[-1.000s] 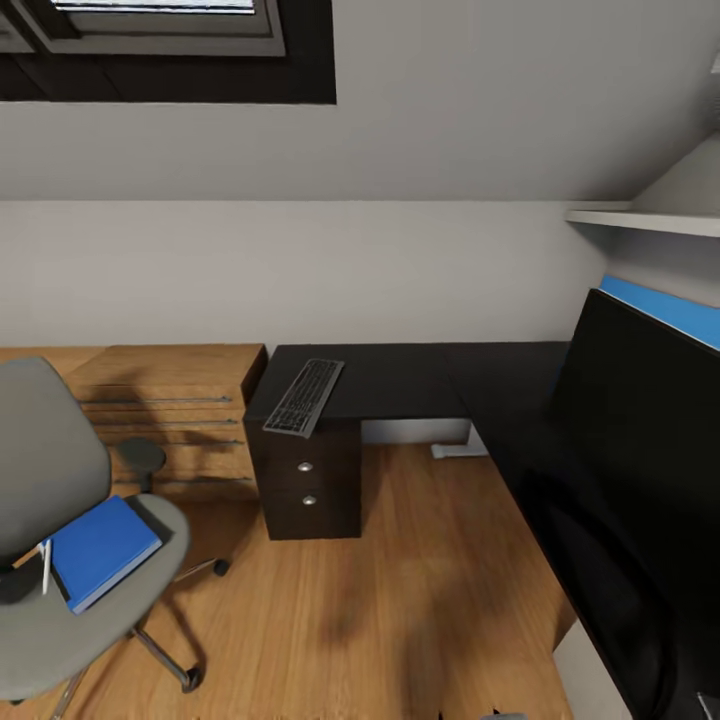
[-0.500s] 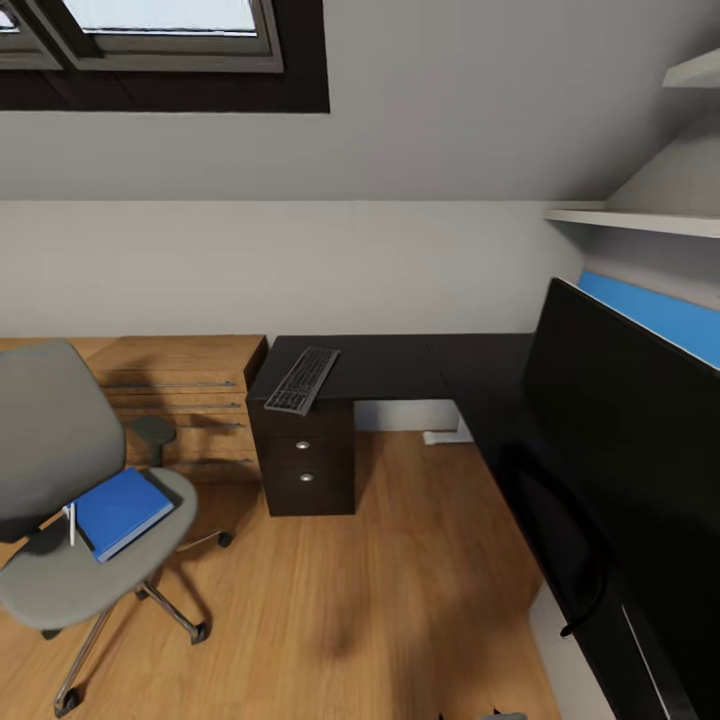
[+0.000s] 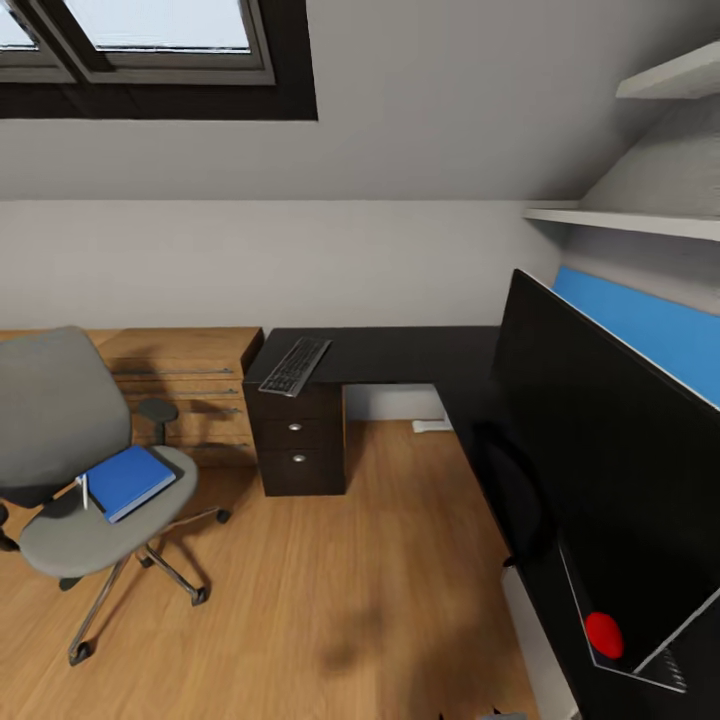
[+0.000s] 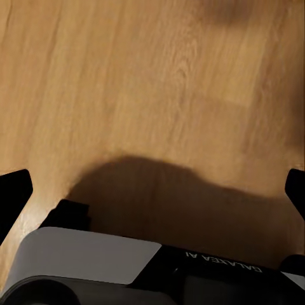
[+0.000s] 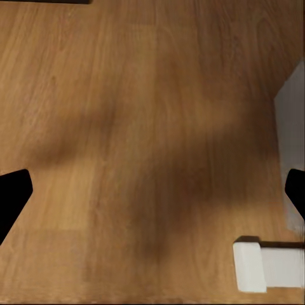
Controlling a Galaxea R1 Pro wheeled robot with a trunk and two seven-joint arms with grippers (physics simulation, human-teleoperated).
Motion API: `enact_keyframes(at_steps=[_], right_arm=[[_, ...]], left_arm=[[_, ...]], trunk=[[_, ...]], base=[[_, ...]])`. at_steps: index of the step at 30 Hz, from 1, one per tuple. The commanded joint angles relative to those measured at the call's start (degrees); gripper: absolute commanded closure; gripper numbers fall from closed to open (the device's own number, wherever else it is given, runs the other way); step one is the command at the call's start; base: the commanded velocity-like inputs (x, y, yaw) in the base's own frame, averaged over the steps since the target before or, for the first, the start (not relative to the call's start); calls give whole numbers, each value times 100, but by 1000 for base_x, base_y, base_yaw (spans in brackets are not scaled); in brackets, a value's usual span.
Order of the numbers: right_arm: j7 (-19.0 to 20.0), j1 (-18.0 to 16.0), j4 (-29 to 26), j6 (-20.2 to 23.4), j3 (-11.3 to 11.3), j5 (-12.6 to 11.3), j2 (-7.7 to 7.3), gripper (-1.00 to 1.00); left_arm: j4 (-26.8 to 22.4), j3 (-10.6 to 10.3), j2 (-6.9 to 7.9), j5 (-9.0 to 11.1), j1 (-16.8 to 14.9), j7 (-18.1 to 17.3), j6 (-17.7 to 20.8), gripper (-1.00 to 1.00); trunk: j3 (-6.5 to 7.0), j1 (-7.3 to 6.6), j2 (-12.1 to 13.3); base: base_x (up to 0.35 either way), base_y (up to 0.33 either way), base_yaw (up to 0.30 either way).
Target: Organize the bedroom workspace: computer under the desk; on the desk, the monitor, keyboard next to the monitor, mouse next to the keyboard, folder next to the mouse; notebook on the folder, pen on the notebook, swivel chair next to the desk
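A: Looking for the folder [image 3: 128,480]. Where?

B: Lying flat on the seat of the swivel chair [image 3: 60,440], bright blue, with the pen [image 3: 84,491] just beside its edge.

A: And the chair itself?

B: Standing on the wood floor [image 3: 350,580], well apart from the worktop [image 3: 400,355], in front of a light-wood dresser [image 3: 185,385] under a roof window [image 3: 150,30].

A: Keyboard [image 3: 295,366]?

B: Resting askew at the far end of the worktop, above the dark drawer unit [image 3: 297,445], reaching the front edge.

A: Monitor [image 3: 620,460]?

B: Up on the near wing of the worktop, close to the head camera. Thin and black, with 1 red dot [image 3: 603,634] at a lower corner, backed by the blue panel [image 3: 650,325].

A: Left hand [image 4: 152,190]?

B: Spread wide apart, gripping nothing. Only 2 dark fingertips [image 4: 13,197] at opposite edges of the left wrist view, over bare floor, with a grey part of the robot's body [image 4: 89,260] below.

A: Right hand [image 5: 152,194]?

B: Likewise wide apart and empty, pointing down at shadowed floor, near a white worktop leg [image 5: 267,264].
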Motion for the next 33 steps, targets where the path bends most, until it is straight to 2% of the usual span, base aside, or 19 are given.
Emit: enact_keyframes(at_steps=[1,33], right_arm=[[-60,-4,4,-6,10,60,1,-100],[-52,-4,5,-5,14,69,1,-100]], left_arm=[[-9,3,-2,33,0,17,14,-100],[-5,11,-1,35,0,18,5,-100]], trunk=[[-5,-4,-3],[-5,-4,-3]], base=[[-301,-167,0],[-294,-168,0]])
